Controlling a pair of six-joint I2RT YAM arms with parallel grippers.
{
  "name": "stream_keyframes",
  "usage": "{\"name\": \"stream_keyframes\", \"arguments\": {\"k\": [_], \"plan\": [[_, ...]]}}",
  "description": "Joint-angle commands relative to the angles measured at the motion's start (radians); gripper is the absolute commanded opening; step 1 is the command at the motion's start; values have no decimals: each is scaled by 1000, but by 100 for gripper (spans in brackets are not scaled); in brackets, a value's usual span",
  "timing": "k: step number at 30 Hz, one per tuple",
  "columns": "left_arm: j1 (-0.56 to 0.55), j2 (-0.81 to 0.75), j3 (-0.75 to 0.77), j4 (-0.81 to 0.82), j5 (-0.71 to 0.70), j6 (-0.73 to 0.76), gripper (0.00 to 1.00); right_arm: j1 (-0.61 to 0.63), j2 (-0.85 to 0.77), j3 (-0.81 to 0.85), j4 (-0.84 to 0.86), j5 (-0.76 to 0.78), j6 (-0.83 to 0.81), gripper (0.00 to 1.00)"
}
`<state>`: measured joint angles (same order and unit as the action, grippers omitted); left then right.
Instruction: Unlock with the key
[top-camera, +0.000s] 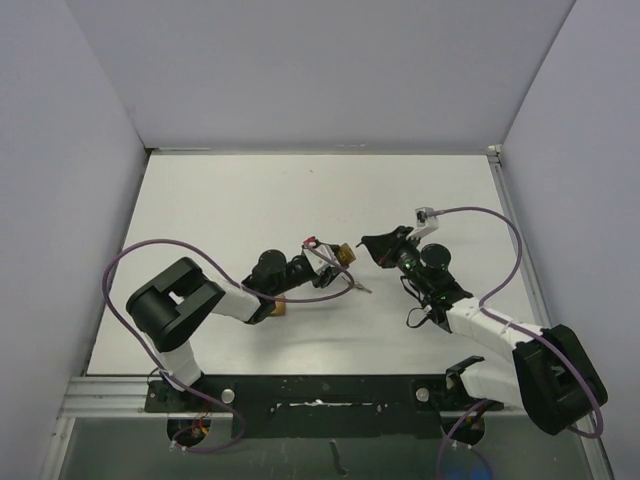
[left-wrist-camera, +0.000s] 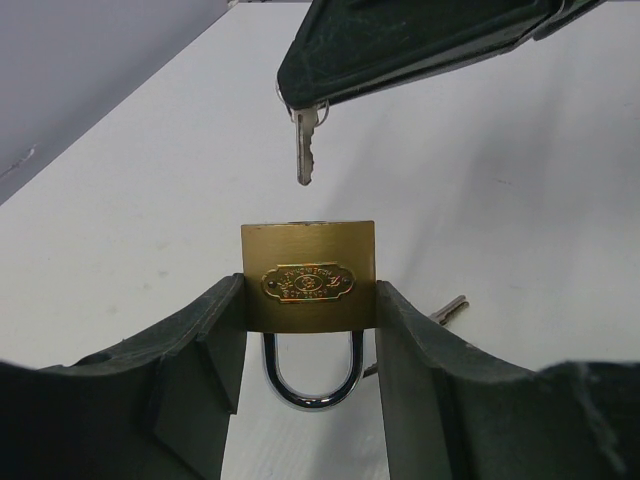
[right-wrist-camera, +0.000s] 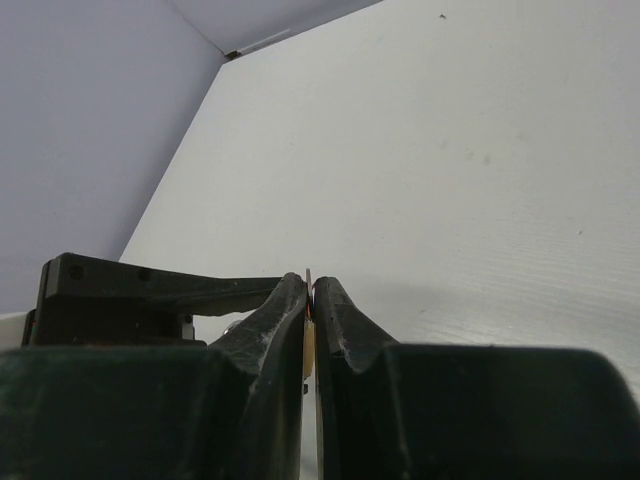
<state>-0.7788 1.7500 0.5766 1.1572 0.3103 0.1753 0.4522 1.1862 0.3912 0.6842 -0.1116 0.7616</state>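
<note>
- Top external view is showing both arms reaching toward the middle of the table (top-camera: 230, 200), with their grippers facing each other, close but not touching.
- Left gripper (top-camera: 333, 256) is clamping the padlock (left-wrist-camera: 308, 262). Its fingers (left-wrist-camera: 200, 380) are pressing on the two narrow brass sides.
- Padlock is sitting between the fingertips with its labelled face toward the left wrist camera. The shackle (left-wrist-camera: 307, 385) is pointing back toward that wrist, with both legs sitting in the body.
- Padlock's end opposite the shackle is facing the right gripper.
- Right gripper (right-wrist-camera: 310, 292) is pinching the key (left-wrist-camera: 305, 150) by its head, its fingers nearly together around the thin metal.
- Key's blade is sticking out past the fingertips and pointing at the padlock. In the left wrist view it is lining up roughly with the middle of the brass body.
- Key's tip is showing a clear gap from the padlock in the left wrist view; it is not entering the lock.
- Right wrist view is showing only a thin edge of the key between the fingers, with the dark left gripper lying beyond them on the left.
- Second key (left-wrist-camera: 449, 309) is lying flat on the table just beside the left gripper.
</note>
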Motion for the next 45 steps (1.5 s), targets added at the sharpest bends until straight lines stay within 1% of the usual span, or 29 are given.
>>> {"name": "stream_keyframes", "arguments": {"k": [1, 13, 26, 45], "plan": [[-7, 7, -6, 185, -13, 27, 0, 10, -63, 12, 30, 32, -12, 0], [-7, 68, -34, 355, -13, 12, 0, 18, -65, -14, 53, 14, -24, 0], [-8, 65, -24, 358, -3, 10, 0, 22, -34, -26, 100, -7, -27, 0], [-17, 67, -18, 358, 27, 15, 0, 42, -25, -23, 112, -11, -27, 0]]}}
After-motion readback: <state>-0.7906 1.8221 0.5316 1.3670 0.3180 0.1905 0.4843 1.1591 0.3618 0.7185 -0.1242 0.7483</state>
